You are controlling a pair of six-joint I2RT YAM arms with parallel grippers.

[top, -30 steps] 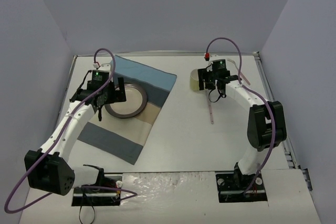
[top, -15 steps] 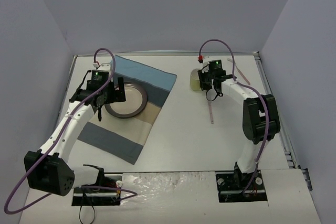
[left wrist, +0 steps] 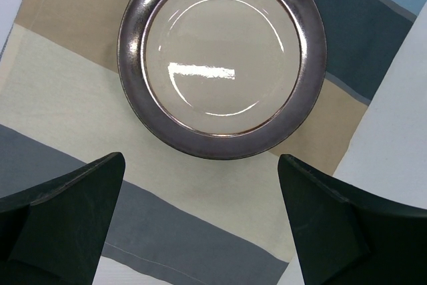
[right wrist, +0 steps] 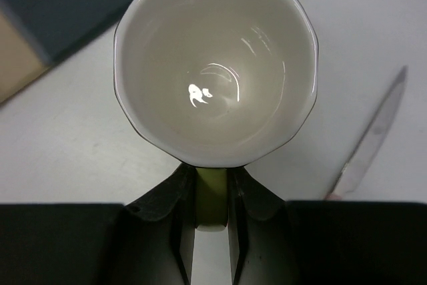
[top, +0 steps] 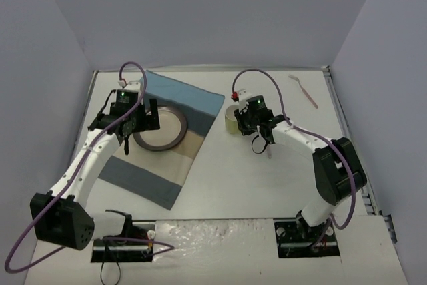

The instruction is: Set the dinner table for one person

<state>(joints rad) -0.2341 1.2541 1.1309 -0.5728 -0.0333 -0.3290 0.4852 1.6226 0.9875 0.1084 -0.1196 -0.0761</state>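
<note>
Bench lies beneath us; our right fingers pinch the cup handle mid-frame, left fingers splayed above the plate

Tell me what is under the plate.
The plate sits on the striped placemat, whose bands show all around it. The cloth directly beneath it, and the table under that, are covered.

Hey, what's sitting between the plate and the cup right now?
In the top view, only the striped placemat under the plate, then a narrow strip of bare dinner table before the cup. No other item lies there.
</note>
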